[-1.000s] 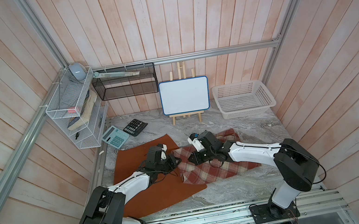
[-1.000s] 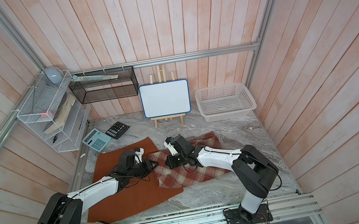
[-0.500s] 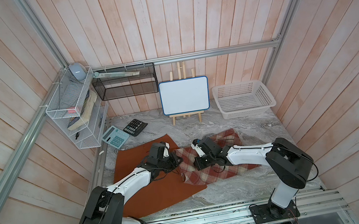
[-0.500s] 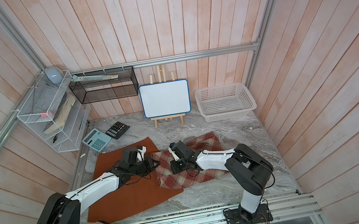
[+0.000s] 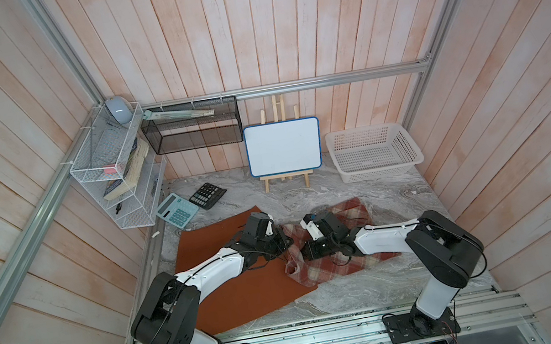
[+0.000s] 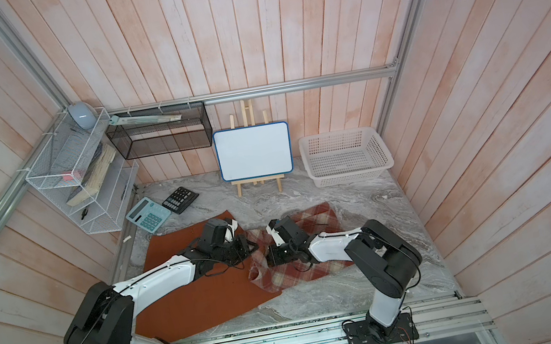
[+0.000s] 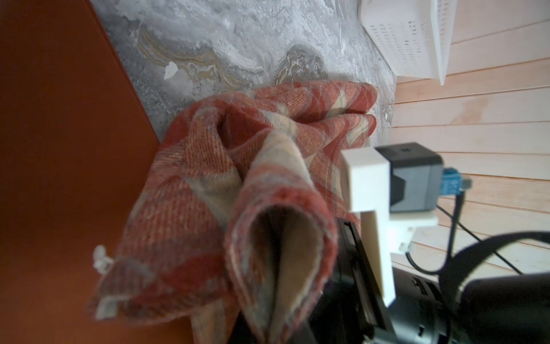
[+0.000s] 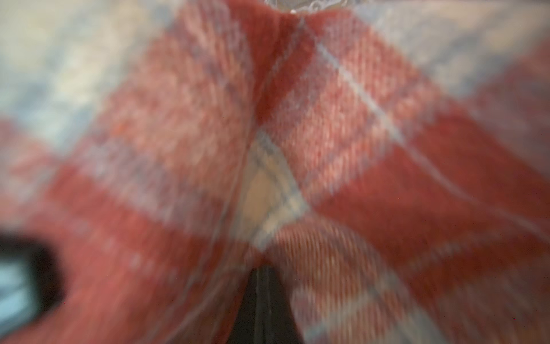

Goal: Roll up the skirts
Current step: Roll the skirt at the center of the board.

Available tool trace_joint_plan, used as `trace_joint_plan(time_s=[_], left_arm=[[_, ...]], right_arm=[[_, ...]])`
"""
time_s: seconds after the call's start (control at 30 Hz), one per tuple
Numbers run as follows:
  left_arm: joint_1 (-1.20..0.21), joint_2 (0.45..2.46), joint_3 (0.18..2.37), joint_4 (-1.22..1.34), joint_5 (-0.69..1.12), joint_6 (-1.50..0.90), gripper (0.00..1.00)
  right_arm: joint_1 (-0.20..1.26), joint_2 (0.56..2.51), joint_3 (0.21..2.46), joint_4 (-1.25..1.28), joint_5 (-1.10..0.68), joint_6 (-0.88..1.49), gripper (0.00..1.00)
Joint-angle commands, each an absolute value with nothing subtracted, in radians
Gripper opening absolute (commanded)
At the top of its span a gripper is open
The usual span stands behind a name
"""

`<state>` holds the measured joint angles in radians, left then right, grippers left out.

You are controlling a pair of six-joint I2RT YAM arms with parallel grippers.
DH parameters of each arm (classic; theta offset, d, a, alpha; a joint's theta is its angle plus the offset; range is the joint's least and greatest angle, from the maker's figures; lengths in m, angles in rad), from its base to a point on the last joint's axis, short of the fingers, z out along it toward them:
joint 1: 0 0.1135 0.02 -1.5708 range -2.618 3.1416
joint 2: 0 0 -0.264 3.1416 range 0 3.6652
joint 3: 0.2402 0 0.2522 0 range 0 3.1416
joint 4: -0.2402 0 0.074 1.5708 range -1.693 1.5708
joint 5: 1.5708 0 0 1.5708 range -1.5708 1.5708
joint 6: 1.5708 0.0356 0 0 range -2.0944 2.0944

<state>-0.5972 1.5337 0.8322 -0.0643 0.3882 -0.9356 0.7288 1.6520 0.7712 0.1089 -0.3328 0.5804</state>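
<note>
Beside the orange skirt (image 5: 256, 295), an edge of the plaid skirt (image 5: 341, 267), flatter 1 second ago, now curls upward, clamped by the left tool (image 5: 286, 244), starting its roll.

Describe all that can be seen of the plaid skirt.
The plaid skirt is woolly cloth in red, cream and tan checks with a tan inside. It lies mostly flat on the marble table; its edge over the orange skirt is lifted and curled into a loose fold, pinched by the left gripper.
</note>
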Motion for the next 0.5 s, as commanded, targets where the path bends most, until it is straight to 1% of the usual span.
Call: trace_joint_plan(time_s=[0.0,0.1,0.13,0.2,0.27,0.47], left_arm=[[-0.602,1.533,0.870,-0.079,0.353,-0.927,0.00],[-0.602,1.517,0.883,-0.108,0.329,-0.913,0.00],[-0.603,1.517,0.888,-0.114,0.327,-0.910,0.00],[-0.603,1.533,0.905,-0.132,0.342,-0.899,0.00],[-0.606,1.551,0.912,-0.135,0.350,-0.895,0.00],[-0.626,1.575,0.951,-0.163,0.327,-0.881,0.00]], right_arm=[[0.726,1.495,0.769,0.063,-0.301,0.596,0.02],[0.699,1.412,0.754,-0.033,-0.152,0.565,0.00],[0.671,1.406,0.739,-0.047,-0.135,0.558,0.00],[0.603,1.416,0.711,-0.081,-0.142,0.529,0.00],[0.574,1.439,0.682,-0.077,-0.117,0.519,0.00],[0.565,1.561,0.627,0.028,-0.159,0.531,0.00]])
